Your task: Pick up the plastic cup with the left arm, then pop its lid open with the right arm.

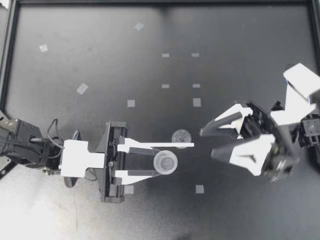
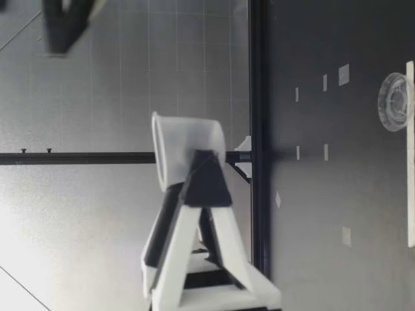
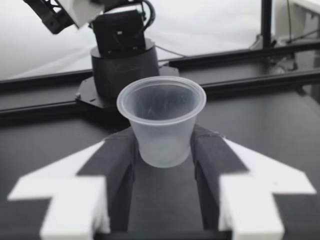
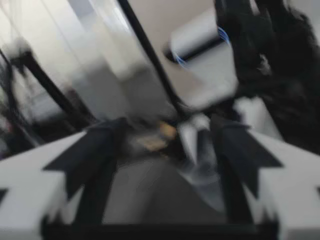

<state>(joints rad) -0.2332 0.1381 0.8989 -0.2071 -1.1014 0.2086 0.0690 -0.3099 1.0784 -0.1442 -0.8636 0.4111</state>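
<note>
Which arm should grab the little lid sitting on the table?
Right. My right gripper is open, empty and near the lid on the table. My left gripper is shut on a raised clear cup.

Left gripper (image 1: 170,159), reaching in from the table's (image 1: 75,30) left edge, clamped a clear cup (image 1: 165,162) between both fingers. Clear lid lay on the table just outside one finger. Right gripper (image 1: 208,143), in from the right edge, gaped empty, pointing at cup and lid. Pale tape squares (image 1: 197,102) dotted mid-table
</note>
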